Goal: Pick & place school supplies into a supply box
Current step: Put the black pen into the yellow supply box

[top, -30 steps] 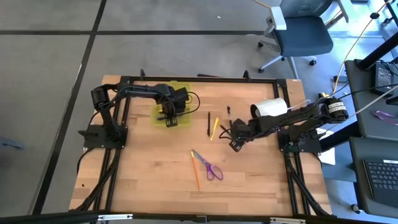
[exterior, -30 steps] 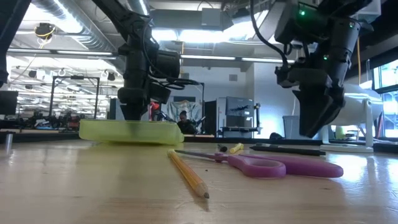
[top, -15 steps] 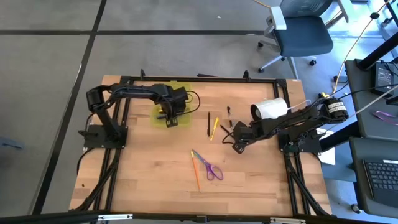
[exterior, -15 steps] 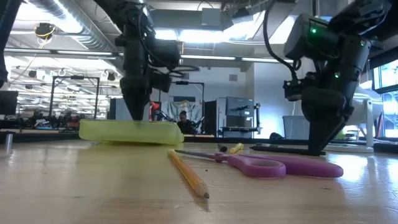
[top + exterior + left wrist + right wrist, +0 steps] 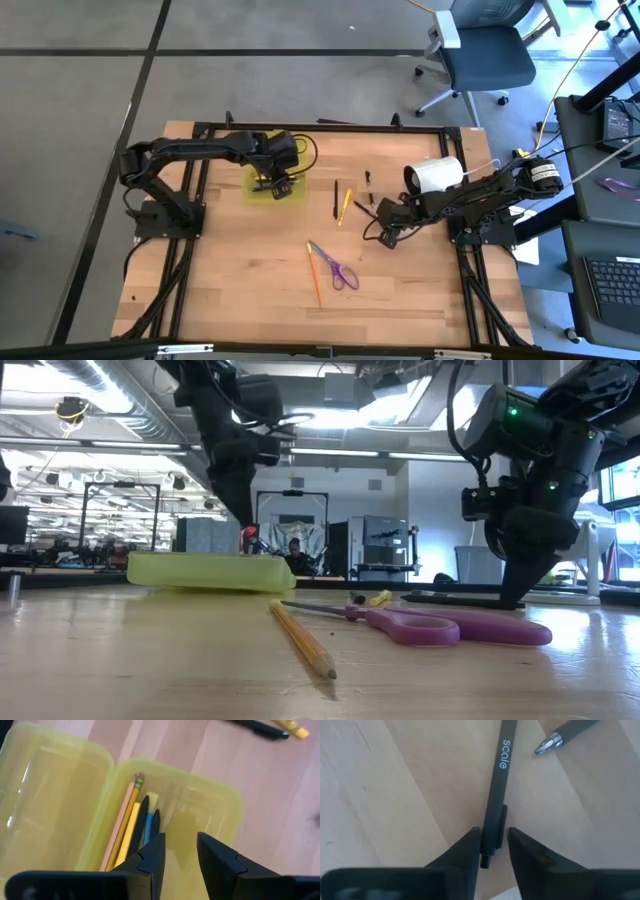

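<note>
The yellow-green supply box [image 5: 272,178] lies open at the far left, its lid [image 5: 50,795] flat beside it. Several pencils and pens [image 5: 127,830] lie in it. My left gripper [image 5: 180,840] hangs open above the box [image 5: 205,572], with nothing between its fingers. My right gripper [image 5: 385,238] is down at the table right of centre, closing on a black pen [image 5: 497,780] printed "scale". Purple-handled scissors [image 5: 340,270] and an orange pencil [image 5: 314,275] lie nearer the front edge. A black pen [image 5: 335,200] and a yellow one [image 5: 346,204] lie at mid-table. My right gripper is still closing on the black pen between its two fingers at the clip end [image 5: 492,827], one finger [image 5: 470,845] on each long side. The fingers come steeply from above and lie across the pen. The pen lies flat on the table.
A white cylinder [image 5: 433,175] lies on the table at the far right, close behind my right arm. Another dark pen with a silver tip [image 5: 565,735] lies just beyond the printed one. A small dark piece [image 5: 367,178] lies farther back.
My left gripper has risen from the supply box and now hangs well above it, tipped a little. My right gripper has sunk to the table at the black pen and turned about its own axis. The things on the table have stayed in place.
</note>
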Available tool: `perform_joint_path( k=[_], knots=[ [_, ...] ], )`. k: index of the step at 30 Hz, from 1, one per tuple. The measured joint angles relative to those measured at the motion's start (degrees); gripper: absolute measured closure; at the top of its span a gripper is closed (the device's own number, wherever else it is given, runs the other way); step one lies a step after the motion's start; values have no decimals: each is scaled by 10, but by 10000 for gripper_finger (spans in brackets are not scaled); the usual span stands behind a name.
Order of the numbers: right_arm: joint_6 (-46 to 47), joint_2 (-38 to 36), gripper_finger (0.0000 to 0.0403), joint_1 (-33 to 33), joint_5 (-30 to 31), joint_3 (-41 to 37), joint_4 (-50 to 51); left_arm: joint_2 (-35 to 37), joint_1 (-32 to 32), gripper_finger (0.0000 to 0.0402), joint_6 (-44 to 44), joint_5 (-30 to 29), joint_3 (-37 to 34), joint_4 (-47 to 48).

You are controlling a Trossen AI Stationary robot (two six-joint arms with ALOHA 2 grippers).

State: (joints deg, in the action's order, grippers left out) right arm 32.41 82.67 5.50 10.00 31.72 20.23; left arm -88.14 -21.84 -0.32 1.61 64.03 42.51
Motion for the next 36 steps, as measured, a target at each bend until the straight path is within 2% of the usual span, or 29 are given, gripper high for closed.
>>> perform_joint_path(
  k=[8,16,19,27,32,36],
  knots=[
    [-8,1,356,0,-1,-1,-1,3,20,296,-33,-1,0,-23],
    [3,2,344,0,-5,0,-2,3,51,301,-48,0,0,-23],
    [0,2,348,0,-10,9,2,8,60,306,-51,17,0,-28],
    [-29,4,350,1,-31,64,7,23,92,315,-50,102,0,-148],
    [-31,-5,350,12,-26,92,5,24,108,316,-42,103,0,-202],
    [-30,-42,349,24,-17,96,4,24,114,320,-35,112,0,-218]
  ],
)
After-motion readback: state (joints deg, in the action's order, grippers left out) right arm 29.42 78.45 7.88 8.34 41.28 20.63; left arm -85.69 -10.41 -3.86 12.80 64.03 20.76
